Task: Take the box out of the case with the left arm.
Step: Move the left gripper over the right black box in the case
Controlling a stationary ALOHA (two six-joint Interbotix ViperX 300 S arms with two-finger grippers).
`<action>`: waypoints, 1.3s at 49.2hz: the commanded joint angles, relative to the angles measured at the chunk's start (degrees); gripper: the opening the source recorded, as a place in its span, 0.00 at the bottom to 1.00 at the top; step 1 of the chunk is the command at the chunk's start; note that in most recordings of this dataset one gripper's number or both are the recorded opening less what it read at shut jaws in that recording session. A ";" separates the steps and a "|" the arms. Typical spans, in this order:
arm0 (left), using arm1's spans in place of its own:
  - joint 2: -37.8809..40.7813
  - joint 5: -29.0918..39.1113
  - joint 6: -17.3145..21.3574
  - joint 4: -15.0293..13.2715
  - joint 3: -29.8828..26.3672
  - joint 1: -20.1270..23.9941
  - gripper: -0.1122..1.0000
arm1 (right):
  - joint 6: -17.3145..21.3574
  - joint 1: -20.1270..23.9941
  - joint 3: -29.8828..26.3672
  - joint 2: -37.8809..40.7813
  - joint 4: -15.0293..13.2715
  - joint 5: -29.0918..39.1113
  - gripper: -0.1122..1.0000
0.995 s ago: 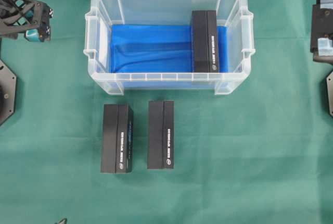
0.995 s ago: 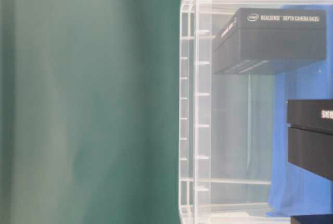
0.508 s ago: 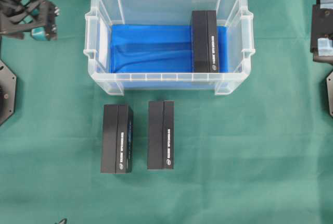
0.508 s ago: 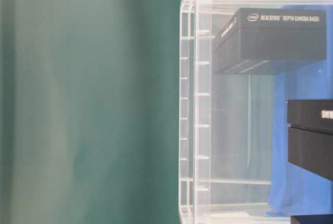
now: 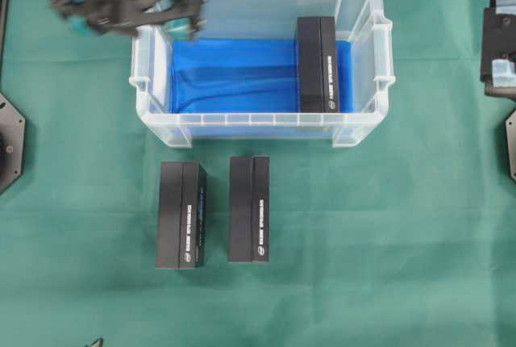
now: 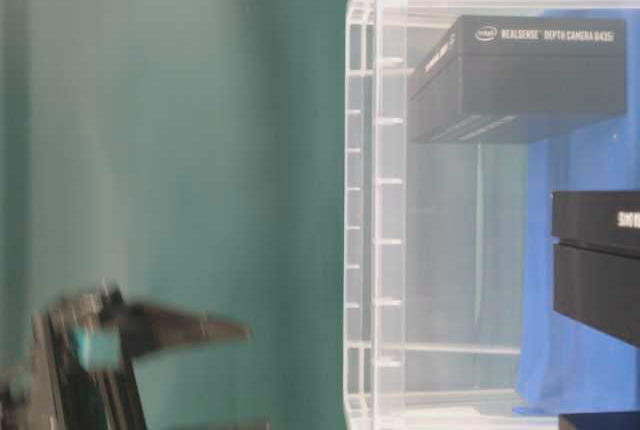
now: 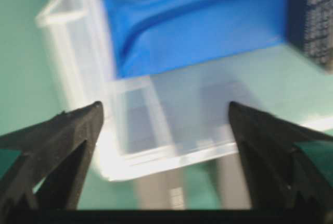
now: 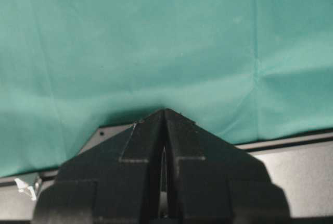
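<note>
A green-clothed table (image 5: pixel 387 242) carries the clear case (image 5: pixel 262 127) and, just in front of it, two black boxes (image 5: pixel 181 215) (image 5: pixel 249 208) side by side.

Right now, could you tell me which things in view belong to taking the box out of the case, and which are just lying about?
Part of the job:
- the case
- the box inside it, at its right end in the overhead view
- the left gripper, open, blurred, over the case's far-left corner

Lying about:
- two black boxes on the cloth in front of the case
- the right gripper, shut, parked
</note>
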 commanded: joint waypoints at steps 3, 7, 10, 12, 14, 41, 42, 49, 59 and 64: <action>4.57 -0.09 0.18 -0.09 -8.44 -1.32 0.96 | 0.00 0.00 -0.44 0.00 0.00 -0.26 0.10; 7.82 0.00 0.26 0.00 -12.66 -2.02 0.96 | 0.00 0.09 -0.26 0.00 0.00 -0.26 0.10; 10.28 0.18 0.26 0.00 -15.47 -2.72 0.96 | 0.00 0.00 -0.18 0.00 0.00 -0.26 0.10; 11.87 0.44 0.26 -0.09 -17.40 -2.99 0.96 | 0.00 0.00 -0.09 0.00 0.00 -0.26 0.10; 13.27 0.88 0.26 -0.09 -19.16 -3.34 0.96 | 0.00 0.00 -0.09 0.09 0.00 -0.26 0.10; 27.86 4.48 0.18 -0.44 -35.77 -5.27 0.96 | 0.09 0.00 1.05 0.09 0.00 -1.85 0.10; 28.21 4.48 0.18 -0.62 -36.12 -5.27 0.96 | 0.09 0.00 1.05 0.00 0.00 -2.11 0.10; 30.15 4.31 0.18 -1.23 -37.97 -5.36 0.96 | 0.09 0.00 1.41 0.00 0.00 -3.52 0.10; 31.11 4.13 0.00 -1.23 -38.67 -5.36 0.96 | 0.09 0.00 1.76 0.00 0.00 -3.69 0.10; 31.29 4.13 -0.62 -1.23 -38.67 -5.19 0.96 | 0.09 0.00 1.67 0.00 0.00 -3.69 0.10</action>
